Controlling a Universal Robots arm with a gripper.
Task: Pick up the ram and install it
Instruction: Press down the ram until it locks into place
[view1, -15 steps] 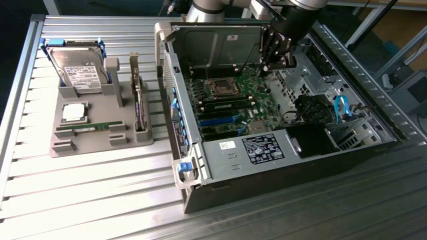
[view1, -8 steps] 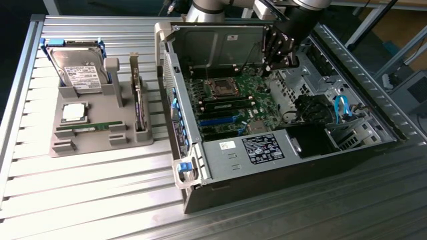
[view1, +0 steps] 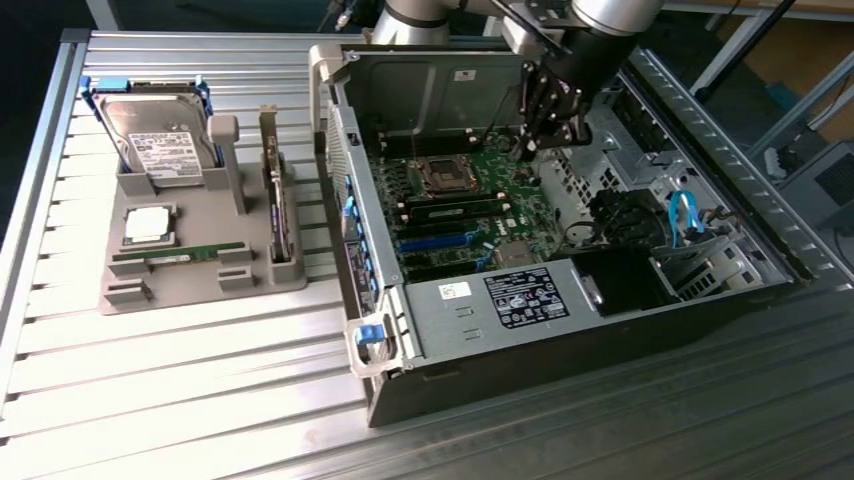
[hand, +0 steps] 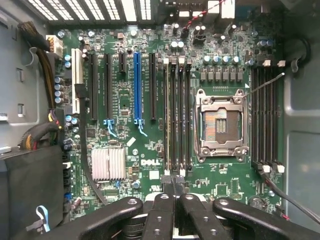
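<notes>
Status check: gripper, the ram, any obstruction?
Gripper shut, over motherboard memory slots. Ram flat in holder. No obstruction seen.

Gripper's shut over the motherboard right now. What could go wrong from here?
1. The gripper hangs over the memory slots, beside the open processor socket; a sideways drift might strike its exposed contacts.
2. The ram stick, lying flat, sits in the holder, so pressing down now would likely seat nothing.
3. A thin wire crosses the slots past the socket and might snag.
</notes>
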